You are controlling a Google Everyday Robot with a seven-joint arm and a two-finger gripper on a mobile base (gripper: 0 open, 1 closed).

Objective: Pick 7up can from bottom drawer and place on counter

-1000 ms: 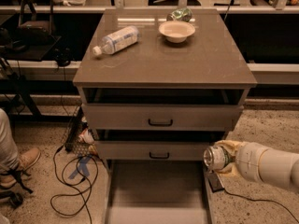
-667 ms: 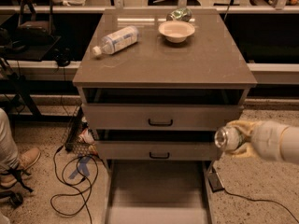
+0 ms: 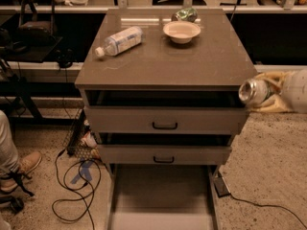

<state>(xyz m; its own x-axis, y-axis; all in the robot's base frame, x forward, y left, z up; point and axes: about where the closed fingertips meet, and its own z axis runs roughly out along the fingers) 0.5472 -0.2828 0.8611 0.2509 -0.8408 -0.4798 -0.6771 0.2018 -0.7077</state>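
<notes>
My gripper (image 3: 266, 91) is at the right of the cabinet, just above the height of the counter's front right corner, and it is shut on the 7up can (image 3: 253, 91). The can lies on its side in the grip, with its silver end facing left. The bottom drawer (image 3: 163, 195) is pulled out at the foot of the cabinet and its grey floor is bare. The counter (image 3: 192, 61) is the brown-grey top slab, slightly below the can.
On the counter lie a clear water bottle (image 3: 120, 40) at the back left, a pale bowl (image 3: 181, 31) at the back middle and a shiny green can (image 3: 185, 15) behind it. Two drawer fronts (image 3: 164, 121) with black handles stand slightly open. Cables (image 3: 76, 186) lie on the floor at left.
My gripper has lifted the can from beside the lower drawer front up to just above the counter's height, and a little to the right.
</notes>
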